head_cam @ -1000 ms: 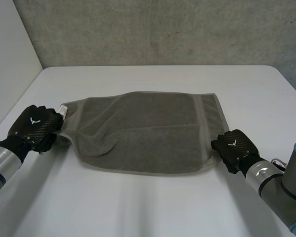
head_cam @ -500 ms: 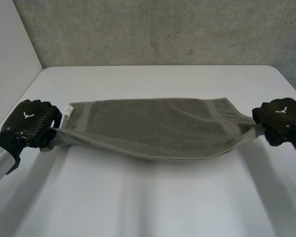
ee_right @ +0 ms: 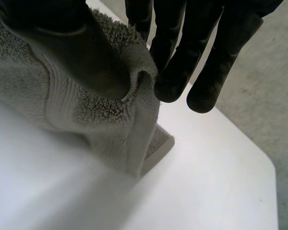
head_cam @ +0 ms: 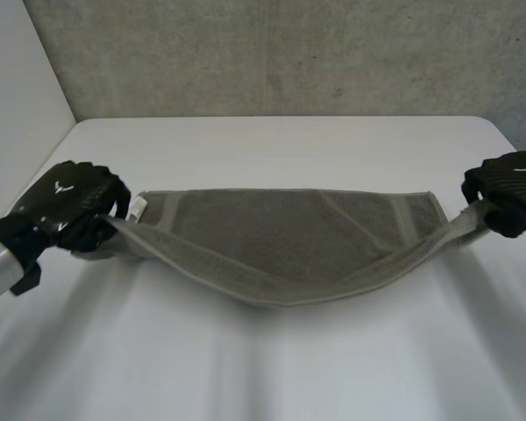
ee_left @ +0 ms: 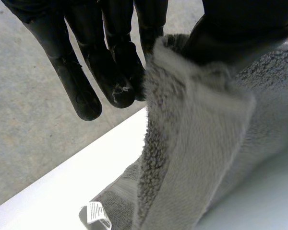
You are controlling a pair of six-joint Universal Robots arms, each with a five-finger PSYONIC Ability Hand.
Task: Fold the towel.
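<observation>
A grey-brown towel point(head_cam: 289, 237) lies with its far part on the white table, its near edge hanging between my two hands and sagging in the middle. My left hand point(head_cam: 70, 206) is shut on the towel's left near corner; in the left wrist view the thumb point(ee_left: 240, 33) pinches the cloth point(ee_left: 192, 143) against the fingers point(ee_left: 115, 62). A white label point(head_cam: 138, 208) sits at the towel's left far corner. My right hand point(head_cam: 511, 189) is shut on the right near corner, where the thumb point(ee_right: 67, 43) presses the cloth point(ee_right: 101, 110) against the fingers point(ee_right: 177, 62).
A grey concrete wall point(head_cam: 280, 53) rises behind the table's far edge. A pale panel point(head_cam: 17, 105) stands at the left. The table's right corner point(ee_right: 259, 158) lies close beside my right hand.
Both hands have lifted the towel's near corners and drawn them apart and up. The towel went from lying rumpled to hanging by its near edge in a sag between them, the far part still on the table, its far edge drawn nearer.
</observation>
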